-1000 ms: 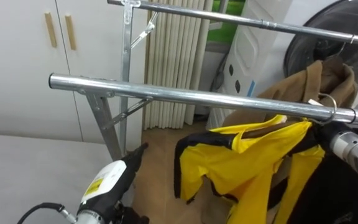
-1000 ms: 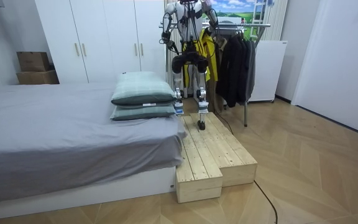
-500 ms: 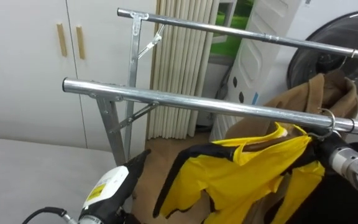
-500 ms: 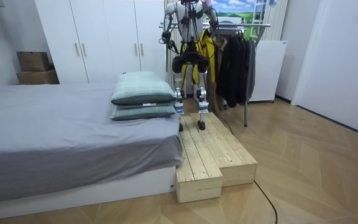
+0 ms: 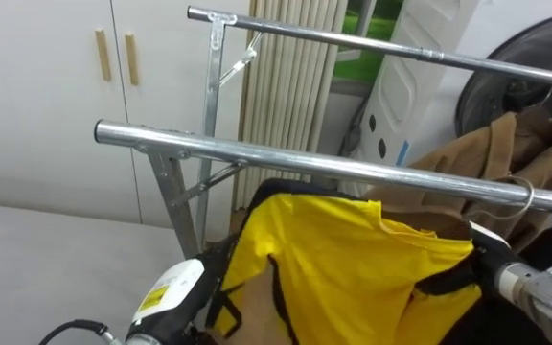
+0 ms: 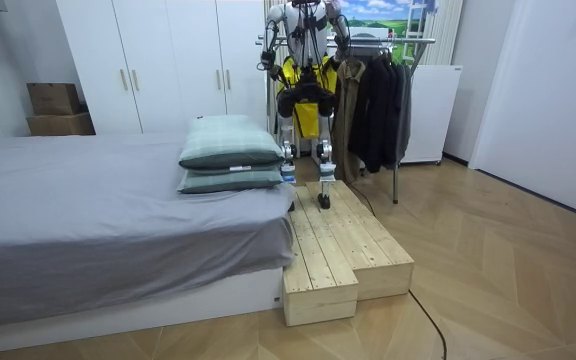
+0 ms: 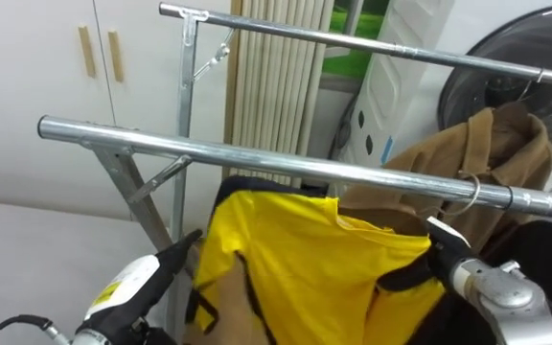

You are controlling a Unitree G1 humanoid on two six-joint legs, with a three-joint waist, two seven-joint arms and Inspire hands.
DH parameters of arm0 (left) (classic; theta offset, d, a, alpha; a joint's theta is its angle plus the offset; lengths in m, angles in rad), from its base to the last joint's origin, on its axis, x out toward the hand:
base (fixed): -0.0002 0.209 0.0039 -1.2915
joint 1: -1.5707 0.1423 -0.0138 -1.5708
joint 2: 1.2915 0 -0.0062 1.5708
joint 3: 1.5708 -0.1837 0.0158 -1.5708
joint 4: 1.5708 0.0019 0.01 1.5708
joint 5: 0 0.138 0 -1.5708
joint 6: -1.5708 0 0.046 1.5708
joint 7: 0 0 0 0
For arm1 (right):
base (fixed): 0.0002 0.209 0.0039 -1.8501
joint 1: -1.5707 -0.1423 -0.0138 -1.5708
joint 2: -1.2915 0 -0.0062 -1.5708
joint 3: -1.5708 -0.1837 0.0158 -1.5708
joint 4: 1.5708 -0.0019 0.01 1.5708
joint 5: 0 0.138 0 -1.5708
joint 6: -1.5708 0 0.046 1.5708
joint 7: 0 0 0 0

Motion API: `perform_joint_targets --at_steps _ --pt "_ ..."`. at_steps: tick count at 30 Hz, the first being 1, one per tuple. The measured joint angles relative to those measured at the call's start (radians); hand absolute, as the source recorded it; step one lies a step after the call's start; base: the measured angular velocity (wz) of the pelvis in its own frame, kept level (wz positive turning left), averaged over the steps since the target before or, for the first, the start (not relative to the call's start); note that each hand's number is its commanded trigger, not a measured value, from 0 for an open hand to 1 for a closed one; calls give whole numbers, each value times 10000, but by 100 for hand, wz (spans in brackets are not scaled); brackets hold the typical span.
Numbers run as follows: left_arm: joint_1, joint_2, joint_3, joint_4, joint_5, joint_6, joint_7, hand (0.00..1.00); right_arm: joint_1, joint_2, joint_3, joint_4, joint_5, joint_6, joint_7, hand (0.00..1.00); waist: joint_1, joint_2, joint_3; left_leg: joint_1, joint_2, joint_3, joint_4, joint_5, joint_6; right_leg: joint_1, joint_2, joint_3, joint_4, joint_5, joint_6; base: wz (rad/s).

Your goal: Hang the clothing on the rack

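Observation:
A yellow garment point(image 5: 343, 268) with black trim hangs on a hanger whose metal hook point(image 5: 522, 195) sits over the near steel rail point(image 5: 295, 161). My right hand point(image 5: 485, 251) is just under that hook, curled on the hanger at the garment's shoulder. The cloth spreads left, as far as my left hand point(image 7: 188, 246); its dark fingers are at the cloth's left edge and its white body is in plain view. In the room view I stand on a wooden platform point(image 6: 348, 250), facing the rack with the yellow garment point(image 6: 304, 74) in front of me.
A brown coat point(image 5: 511, 153) hangs to the right, with dark clothes point(image 6: 373, 100) further along. A second rail point(image 5: 353, 43) runs higher behind. White wardrobe doors point(image 5: 46, 96) stand to the left. A bed point(image 6: 98, 210) with pillows point(image 6: 230, 150) lies beside the platform.
The yellow garment has swung and spread leftwards along the near rail, and now reaches my left hand. My right hand stays under the hook. The view has shifted a little.

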Motion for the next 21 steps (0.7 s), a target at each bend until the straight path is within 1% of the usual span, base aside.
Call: perform_joint_targets --at_steps 1,2,3,4,5,10,13,17,21 --pt "7 0 -14 0 22 0 38 0 1 12 0 1 -1 -24 -28 100 0 2 5 22 0 1 -14 0 0 13 0 -9 1 0 0 0" --pt "13 1 -19 0 77 0 74 0 2 19 0 4 -3 -67 -56 78 -1 6 14 53 0 1 -43 0 0 29 0 -20 1 0 0 0" --pt "13 2 -30 -1 122 0 168 0 2 29 0 -1 -14 -76 -129 62 -3 12 33 75 0 12 -65 0 0 37 1 -17 1 0 0 0" --pt "13 0 -30 0 181 0 193 0 2 33 -1 -2 -15 -76 -167 17 -3 20 45 90 0 4 -75 -1 0 47 1 -18 0 0 0 0" --pt "13 -1 -31 0 280 1 217 0 6 34 0 -10 -26 -76 -244 0 -5 36 61 113 -1 -1 -90 -1 -1 70 1 -17 -5 0 0 0" --pt "18 -2 -43 0 274 1 245 0 96 97 3 -14 -71 -53 -538 0 0 59 65 127 -3 -5 -184 10 -20 130 18 -18 -147 5 -7 0" --pt "70 -14 -49 0 272 7 245 0 425 285 9 -16 -57 -49 -753 0 29 118 34 136 1 -5 -173 24 -39 103 22 -20 -155 4 -7 0" --pt "97 -61 -46 -21 267 19 245 0 553 477 9 -14 -48 -35 -900 0 12 169 4 151 2 -7 -188 23 -39 106 22 -13 -157 4 -7 0" --pt "105 -96 -46 -37 267 29 245 0 695 656 10 -16 -48 113 -945 0 21 224 -27 201 2 -8 -213 23 -39 133 24 -14 -153 4 -7 0"
